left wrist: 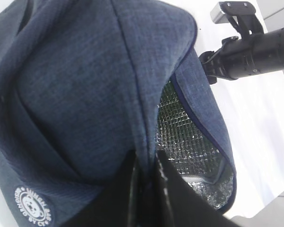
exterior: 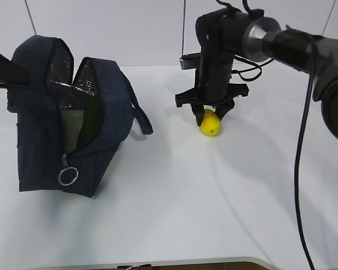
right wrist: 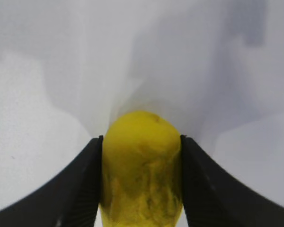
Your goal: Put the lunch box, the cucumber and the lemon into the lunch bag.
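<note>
The navy lunch bag [exterior: 101, 112] stands open at the left, showing its silvery lining [left wrist: 189, 137]. Inside it I see the pale sage lid of the lunch box [exterior: 73, 128] and the dark green cucumber [exterior: 93, 121] beside it. My left gripper [left wrist: 146, 158] is shut on the bag's top fabric edge and holds the mouth open; in the exterior view only its arm [exterior: 3, 70] shows. My right gripper [exterior: 211, 114] is shut on the yellow lemon [exterior: 210, 126], at or just above the table. The lemon [right wrist: 142, 161] fills the space between the right gripper's [right wrist: 142, 142] jaws.
The bag's zipper ring pull [exterior: 67, 176] hangs at its front corner and a loop handle [exterior: 142, 115] sticks out on its right. A white round logo [left wrist: 33, 206] marks the bag's side. The white table [exterior: 214, 214] stretches to the front. The right arm [left wrist: 248, 49] shows past the bag.
</note>
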